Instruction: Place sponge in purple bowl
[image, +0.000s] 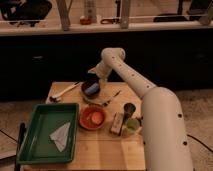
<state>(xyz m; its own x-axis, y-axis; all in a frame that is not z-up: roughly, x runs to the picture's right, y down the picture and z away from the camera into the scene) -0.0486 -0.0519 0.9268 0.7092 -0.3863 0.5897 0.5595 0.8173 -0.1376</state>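
The claw (96, 75) is poised over the purple bowl (91, 89) at the far surface (100, 150), its jaws open; the sponge (92, 89) is seen inside. A hasty withdrawal wouldn't drag it out.

No readable txt, labels or nos. anywhere; hand (94, 75) over purple bowl (91, 89).
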